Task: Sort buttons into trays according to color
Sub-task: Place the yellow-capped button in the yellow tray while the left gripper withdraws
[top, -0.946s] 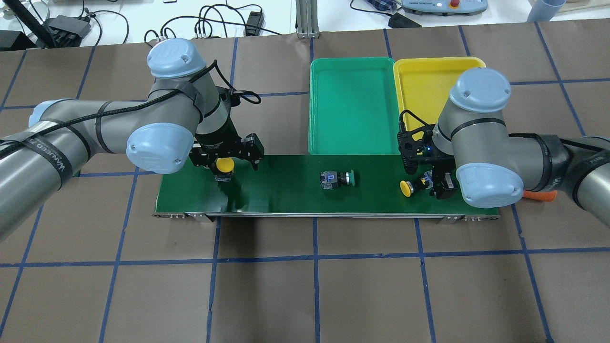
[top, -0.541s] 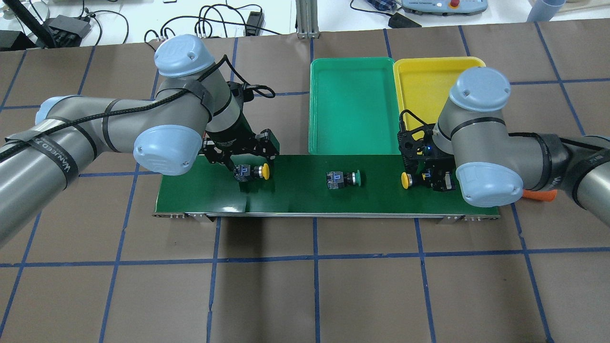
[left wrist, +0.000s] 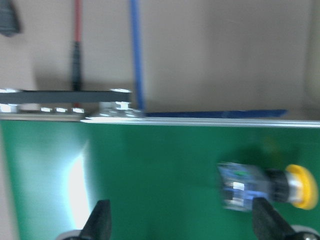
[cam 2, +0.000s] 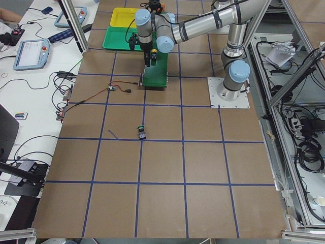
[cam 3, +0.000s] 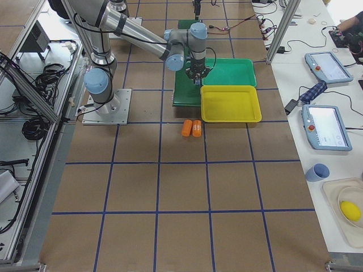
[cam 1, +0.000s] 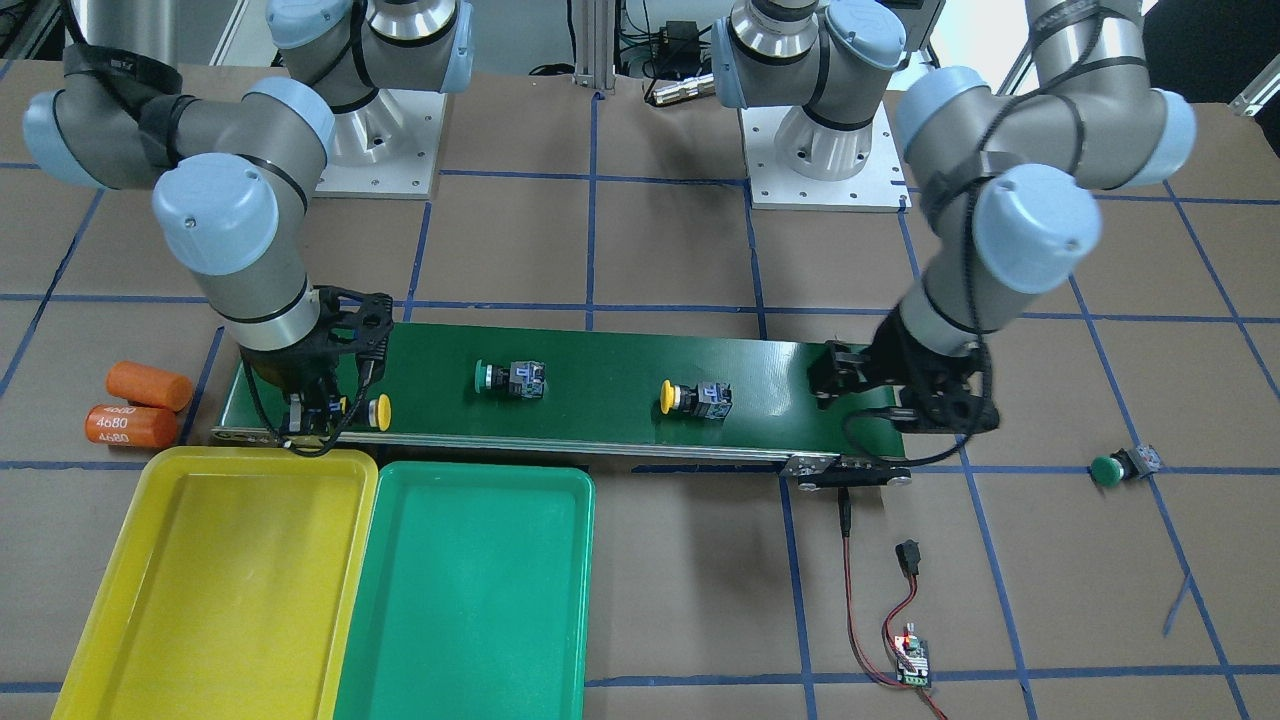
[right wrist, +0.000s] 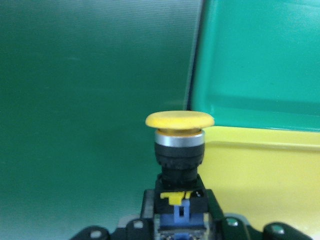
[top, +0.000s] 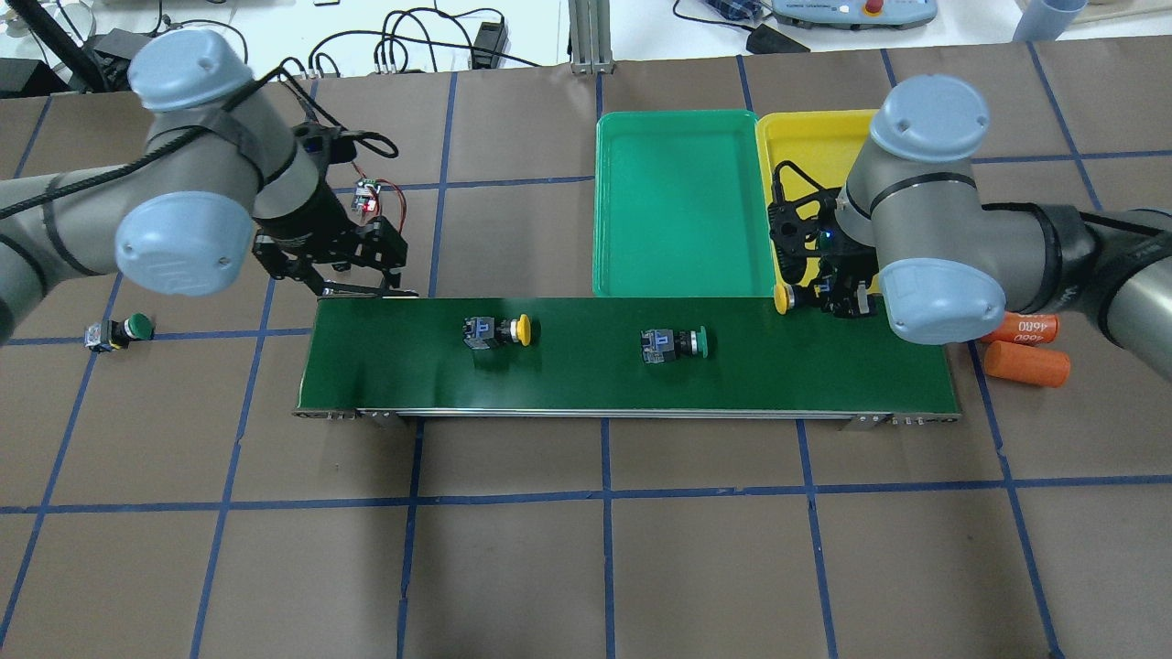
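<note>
Right tool point(top: 831, 297) pinching yellow button point(top: 781, 298) | left tool point(left wrist: 181, 222) spread | orange cylinder point(cam 1: 130, 425) reads "4680"

Left arm point(top: 64, 197) and right arm point(top: 1090, 261): grey tubes, pale-blue screwed joint caps, black straps; left gripper point(top: 341, 275), right gripper point(top: 824, 295) black

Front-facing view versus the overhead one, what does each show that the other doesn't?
Only front-facing: the arms' base plates. Only overhead: the white bench with cables. Both: the belt, a loose yellow button and a green button on it, a stray green button off it, and the right gripper shut on a second yellow button.
</note>
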Tool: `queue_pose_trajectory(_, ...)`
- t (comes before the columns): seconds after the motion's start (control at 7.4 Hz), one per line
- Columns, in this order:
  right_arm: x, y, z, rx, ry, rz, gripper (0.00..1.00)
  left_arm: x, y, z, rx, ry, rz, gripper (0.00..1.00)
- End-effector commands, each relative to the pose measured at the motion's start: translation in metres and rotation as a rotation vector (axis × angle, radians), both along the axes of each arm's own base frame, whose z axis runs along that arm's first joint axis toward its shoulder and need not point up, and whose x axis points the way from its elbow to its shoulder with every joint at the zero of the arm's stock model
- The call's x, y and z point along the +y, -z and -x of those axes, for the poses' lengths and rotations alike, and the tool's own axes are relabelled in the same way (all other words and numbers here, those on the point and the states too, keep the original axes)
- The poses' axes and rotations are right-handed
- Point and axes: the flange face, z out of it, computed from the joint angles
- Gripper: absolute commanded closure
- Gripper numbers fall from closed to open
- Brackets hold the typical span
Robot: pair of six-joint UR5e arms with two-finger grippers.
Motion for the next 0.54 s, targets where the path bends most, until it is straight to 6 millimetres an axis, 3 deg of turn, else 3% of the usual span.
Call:
queue_pose_trajectory(0.0, -0.083, 0.010, 0.021, 0.006, 0.034, 0.026, 0.69, -0.005, 0.015, -0.142, -0.009, -0.014, -0.019, 0.00)
queue_pose_trajectory(0.14, -0.096, 0.025, 0.034, 0.005, 0.051, 0.012, 0.68, 0.002, 0.017, -0.194, -0.043, 0.075, -0.034, 0.00)
queue_pose_trajectory(0.27, -0.095, 0.032, 0.043, 0.003, 0.066, -0.003, 0.48, 0.020, 0.029, -0.226, -0.017, 0.285, -0.054, 0.00)
queue_pose_trajectory(0.41, -0.092, 0.035, 0.045, -0.008, 0.069, -0.012, 0.00, 0.018, 0.035, -0.253, -0.052, 0.366, -0.004, 0.00)
